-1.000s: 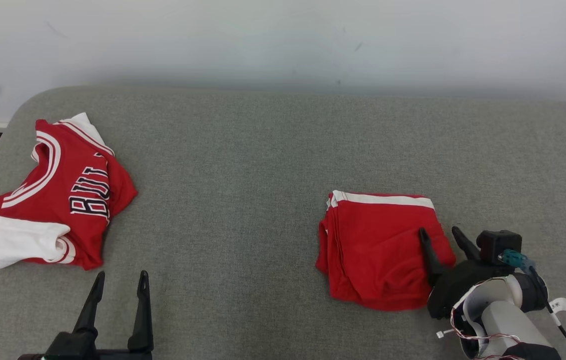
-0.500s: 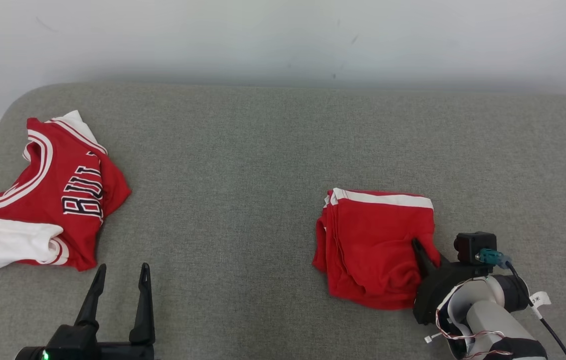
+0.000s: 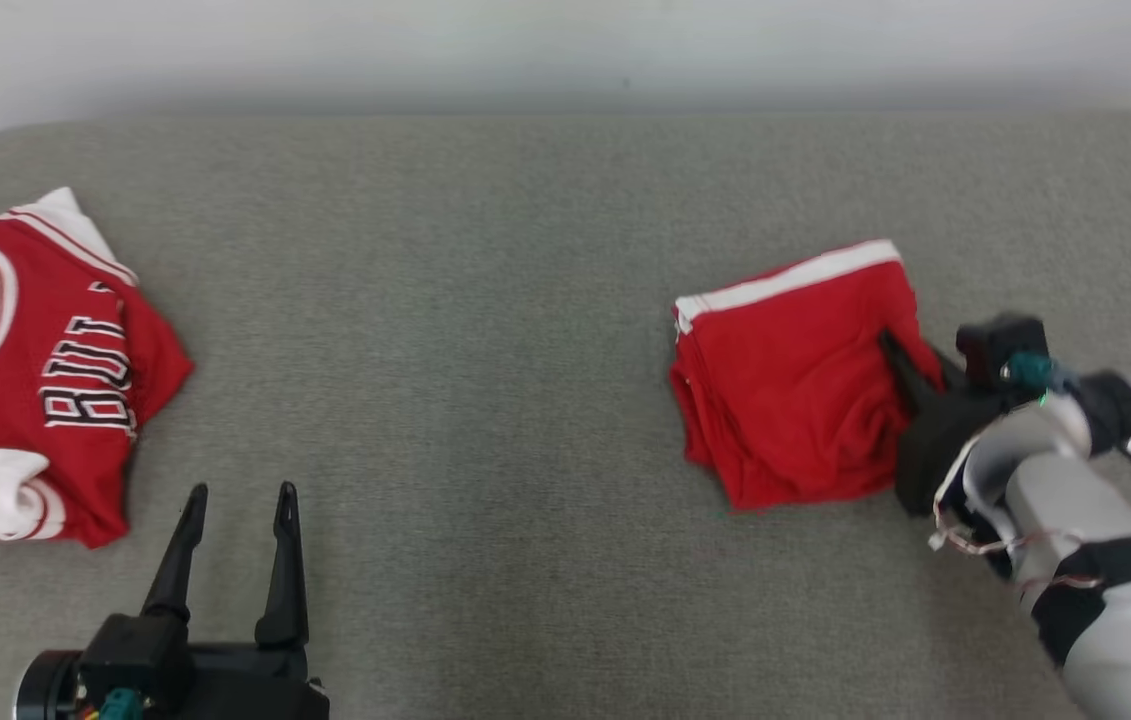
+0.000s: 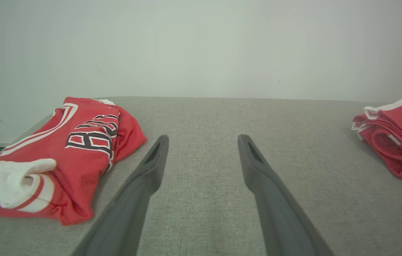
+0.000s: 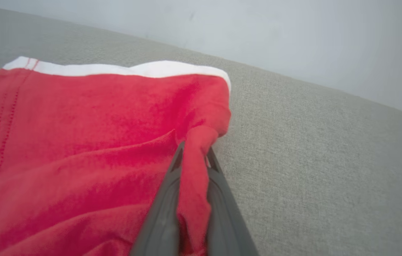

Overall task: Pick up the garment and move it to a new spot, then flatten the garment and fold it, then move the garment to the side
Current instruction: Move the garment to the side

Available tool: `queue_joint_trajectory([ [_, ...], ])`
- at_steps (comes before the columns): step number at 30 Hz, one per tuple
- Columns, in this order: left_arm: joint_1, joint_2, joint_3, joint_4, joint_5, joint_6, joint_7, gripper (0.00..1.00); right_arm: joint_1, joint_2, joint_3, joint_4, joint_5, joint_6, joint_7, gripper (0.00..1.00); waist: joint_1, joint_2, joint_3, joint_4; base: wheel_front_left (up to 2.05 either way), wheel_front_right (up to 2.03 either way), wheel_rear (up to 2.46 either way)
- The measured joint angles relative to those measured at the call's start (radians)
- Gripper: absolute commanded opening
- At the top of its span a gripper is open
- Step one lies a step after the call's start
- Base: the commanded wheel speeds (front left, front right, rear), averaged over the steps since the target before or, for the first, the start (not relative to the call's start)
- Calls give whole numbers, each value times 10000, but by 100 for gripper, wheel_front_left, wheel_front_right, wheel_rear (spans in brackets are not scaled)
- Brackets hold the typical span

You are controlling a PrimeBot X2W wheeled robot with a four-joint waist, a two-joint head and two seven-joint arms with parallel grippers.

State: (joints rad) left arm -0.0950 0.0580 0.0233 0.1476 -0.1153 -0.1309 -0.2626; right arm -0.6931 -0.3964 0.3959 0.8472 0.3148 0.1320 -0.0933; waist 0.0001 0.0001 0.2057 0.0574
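Red fabric is seen pinched between the two dark fingers of the right pincer (image 5: 195,147). A small tuck at the right-hand edge of the folded red garment (image 5: 80,142), trimmed with a white band, is clamped there, and the jaws are drawn narrow around it.

In the head view the folded red garment (image 3: 785,400) is found on the right half of the grey woven-fabric surface (image 3: 485,300). Its white band is turned toward the far side and its stacked fold edges toward the left. The right pincer (image 3: 893,345) is laid onto it from the right. Whether the clamped edge is raised off the surface cannot be told.

The left pincer (image 3: 241,490) is held at the lower left, its fingers spread wide with nothing between them, above bare grey fabric, as is also shown in the left wrist view (image 4: 203,138).

A crumpled red jersey with white trim and black lettering (image 3: 35,370) is lying at the far left, well apart from the folded garment. A pale wall (image 3: 565,40) is seen behind the surface.
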Motion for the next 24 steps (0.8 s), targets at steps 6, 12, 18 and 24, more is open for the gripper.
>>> queue_joint_trajectory([
  [6, -456, 56, -163, -209, -21, -2, 0, 100, -1158, -1099, 723, -261, 174, 0, 263, 0, 1, 0, 591, -497, 0, 0, 0],
  [12, -863, 146, -194, -579, 4, -2, 0, 100, -2106, -2169, 1258, -391, 491, 0, 407, 0, 1, 0, 1312, -1005, 0, 0, 0],
  [18, -1346, 332, -290, -1126, 173, -2, 2, 100, -3217, -2968, 1325, -293, 757, 0, 504, 0, 0, 0, 2166, -1506, 0, 0, 0],
  [24, -1730, 566, -259, -1772, 305, -2, 0, 100, -4091, -3676, 1425, -73, 740, 0, 493, 0, 0, 1, 3065, -1944, 0, 0, 0],
])
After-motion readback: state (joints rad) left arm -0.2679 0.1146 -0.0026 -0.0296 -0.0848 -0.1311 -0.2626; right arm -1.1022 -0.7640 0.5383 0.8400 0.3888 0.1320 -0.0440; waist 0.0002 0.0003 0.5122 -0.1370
